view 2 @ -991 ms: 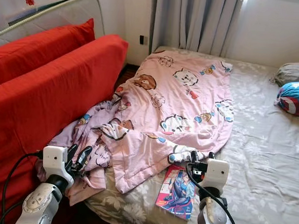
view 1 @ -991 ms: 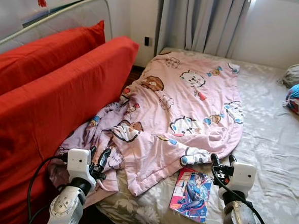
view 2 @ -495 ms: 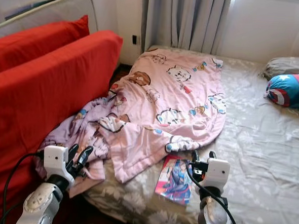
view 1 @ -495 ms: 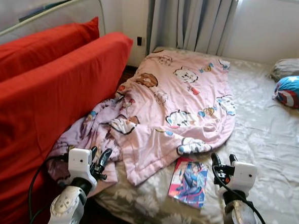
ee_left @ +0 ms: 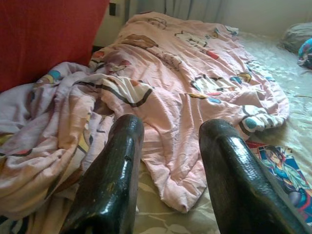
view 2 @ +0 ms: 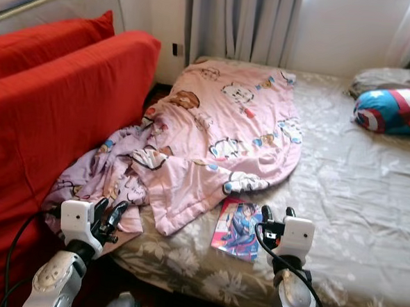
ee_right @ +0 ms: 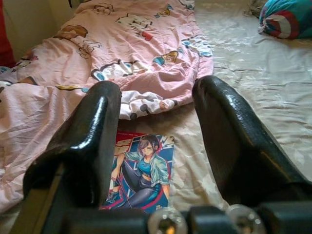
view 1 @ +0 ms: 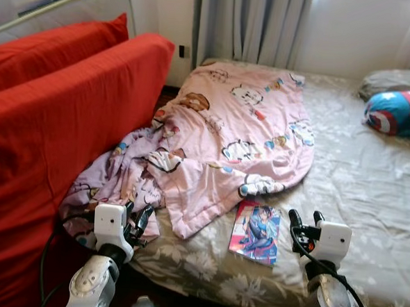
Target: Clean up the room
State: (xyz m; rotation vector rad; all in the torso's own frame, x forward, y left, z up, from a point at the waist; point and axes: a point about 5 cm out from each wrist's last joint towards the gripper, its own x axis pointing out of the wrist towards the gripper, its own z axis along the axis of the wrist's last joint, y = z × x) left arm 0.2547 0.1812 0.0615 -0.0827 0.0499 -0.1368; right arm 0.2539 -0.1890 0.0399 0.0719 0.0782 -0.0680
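Both grippers, left gripper point(view 1: 138, 217) and right gripper point(view 1: 304, 221), hang spread and empty; grabbing the magazine point(view 1: 256, 232) could snag the blanket point(view 1: 234, 138).

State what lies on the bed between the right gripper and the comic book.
Bare floral bedsheet alone: the right gripper hovers beside the comic book, apart from it, as the left eye view shows.

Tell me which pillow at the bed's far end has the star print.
The blue, red and white pillow; the grey pillow beside it, nearer the wall, is plain.
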